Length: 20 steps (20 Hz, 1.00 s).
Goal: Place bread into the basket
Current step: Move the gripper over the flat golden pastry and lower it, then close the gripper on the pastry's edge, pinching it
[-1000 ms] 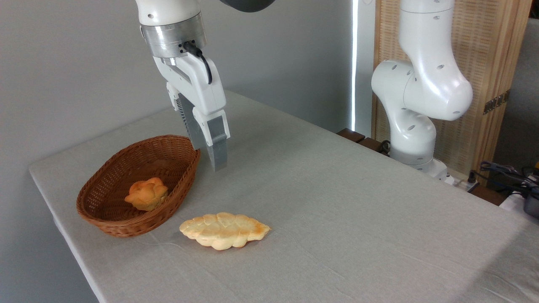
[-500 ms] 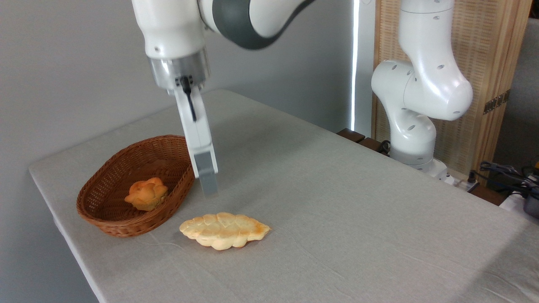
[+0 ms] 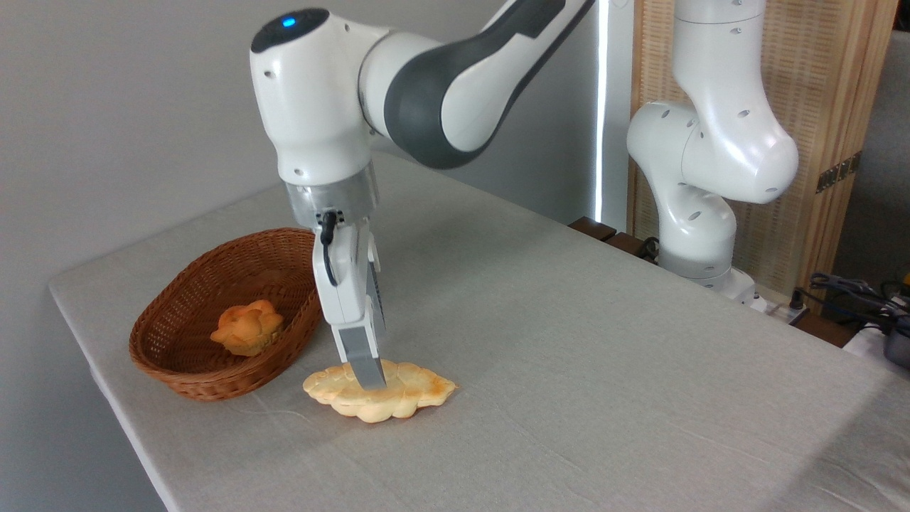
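The bread (image 3: 380,390) lies flat on the table (image 3: 604,370), just right of the basket's near end and outside it. The gripper (image 3: 367,375) is held upright with its tip at the middle of the loaf, probably so that the loaf can be taken across its narrow width, near its balance point. Only one finger is seen edge-on, but the jaws stand wide, and the loaf is not yet pinched. The basket (image 3: 178,370) is set near the table's left edge, and a small bun (image 3: 247,327) sits inside, toward the near end; room is left at the far end, where the loaf would most likely be laid.
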{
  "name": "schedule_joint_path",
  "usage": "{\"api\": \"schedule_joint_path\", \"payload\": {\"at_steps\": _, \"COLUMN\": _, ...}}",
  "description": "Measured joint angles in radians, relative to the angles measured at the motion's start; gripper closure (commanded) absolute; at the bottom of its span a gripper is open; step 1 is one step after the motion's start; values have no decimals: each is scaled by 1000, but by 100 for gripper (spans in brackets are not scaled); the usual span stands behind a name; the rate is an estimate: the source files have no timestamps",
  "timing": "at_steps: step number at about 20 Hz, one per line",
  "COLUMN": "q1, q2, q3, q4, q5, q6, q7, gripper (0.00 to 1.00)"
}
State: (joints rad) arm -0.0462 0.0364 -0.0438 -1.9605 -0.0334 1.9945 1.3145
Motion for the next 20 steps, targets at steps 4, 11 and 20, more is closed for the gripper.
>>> {"api": "schedule_joint_path", "payload": {"at_steps": 4, "q1": 0, "q2": 26, "q3": 0, "q4": -14, "q5": 32, "q6": 38, "q7": 1, "gripper": 0}}
{"api": "schedule_joint_path", "payload": {"at_steps": 11, "q1": -2, "q2": 70, "q3": -1, "q4": -15, "q5": 40, "q6": 65, "q7": 2, "gripper": 0}}
{"api": "schedule_joint_path", "payload": {"at_steps": 20, "q1": -9, "q2": 83, "q3": -9, "q4": -16, "q5": 40, "q6": 61, "q7": 2, "gripper": 47}}
